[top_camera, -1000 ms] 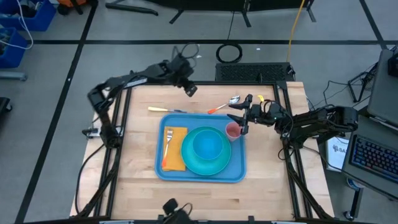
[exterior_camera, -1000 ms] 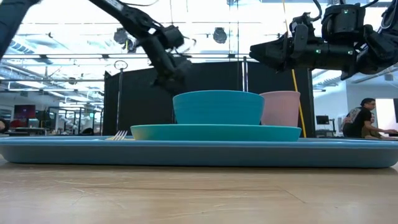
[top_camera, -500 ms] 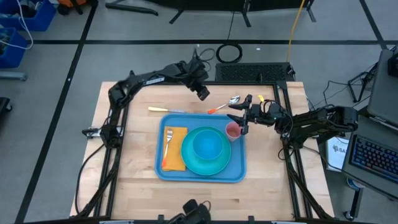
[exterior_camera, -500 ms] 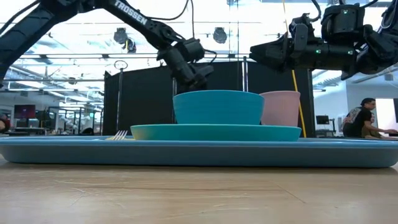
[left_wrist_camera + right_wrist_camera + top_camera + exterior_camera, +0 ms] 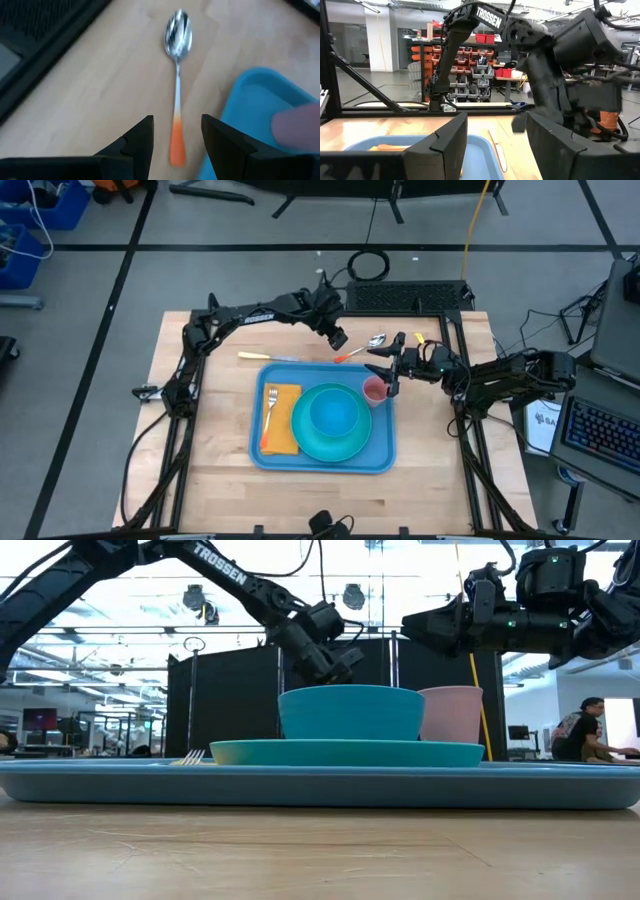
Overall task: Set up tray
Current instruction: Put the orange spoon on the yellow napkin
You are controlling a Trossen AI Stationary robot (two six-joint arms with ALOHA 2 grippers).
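Note:
The light-blue tray (image 5: 382,452) lies in the middle of the table. It carries a teal plate (image 5: 350,442) with a teal bowl (image 5: 333,412), a pink cup (image 5: 375,390) at its far right corner, and a yellow-orange napkin (image 5: 284,432) with a fork (image 5: 271,408). An orange-handled spoon (image 5: 362,347) lies flat on the wood beyond the tray. My left gripper (image 5: 340,340) hovers open over the spoon's handle; in the left wrist view its fingers (image 5: 177,135) stand either side of the orange end (image 5: 176,142) of the spoon without touching. My right gripper (image 5: 385,365) hangs open above the cup, clear of the cup (image 5: 450,715) in the low view.
A yellow-handled knife (image 5: 268,357) lies on the wood just beyond the tray's far left edge. A black mat (image 5: 405,297) sits past the table's far edge. Bare wood shows left of the tray (image 5: 205,420) and on its near side.
My left arm has swung toward the table's right along the far side, from beyond the middle of the tray's far edge to above the spoon, and has come lower. My right arm and the things on the tray have kept still.

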